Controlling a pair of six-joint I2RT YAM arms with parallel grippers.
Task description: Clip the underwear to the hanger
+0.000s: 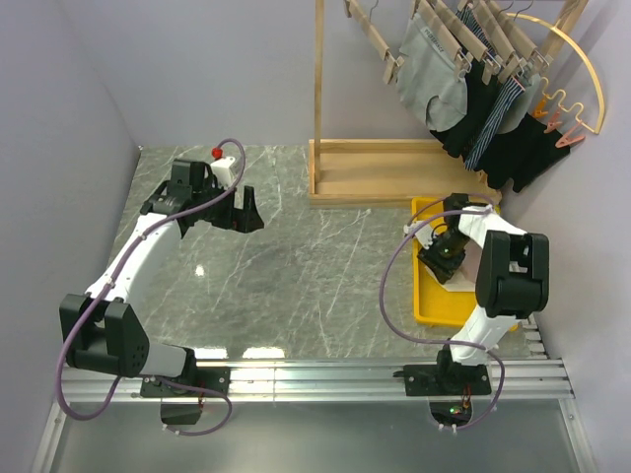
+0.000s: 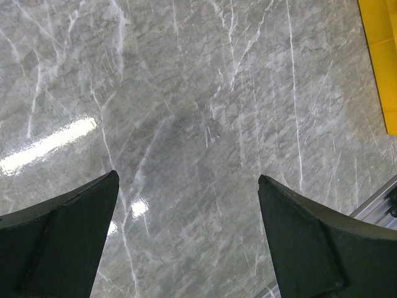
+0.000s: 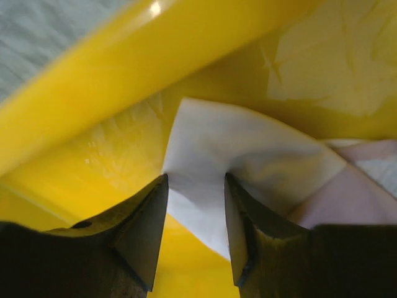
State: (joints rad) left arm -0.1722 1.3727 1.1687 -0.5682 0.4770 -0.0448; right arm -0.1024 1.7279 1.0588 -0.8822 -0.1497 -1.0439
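Observation:
The underwear (image 3: 248, 149) lies in the yellow tray (image 3: 93, 105); its cream band is in front and a mauve part (image 3: 353, 198) lies to the right. My right gripper (image 3: 195, 177) is down in the tray (image 1: 434, 310), closing, with its fingers on either side of a fold of the cream cloth. In the top view the right gripper (image 1: 441, 258) hides the garment. An empty light-wood hanger (image 1: 373, 37) with wooden clips hangs at the left of the rack. My left gripper (image 1: 237, 219) is open and empty above the marble table, also seen in its wrist view (image 2: 186, 177).
A wooden rack with a flat base (image 1: 394, 172) stands at the back. Grey briefs (image 1: 429, 74) and dark and striped garments hang from its other hangers. A gold wire arch (image 1: 584, 61) with pink clips hangs at the far right. The tray's edge (image 2: 381, 56) shows in the left wrist view.

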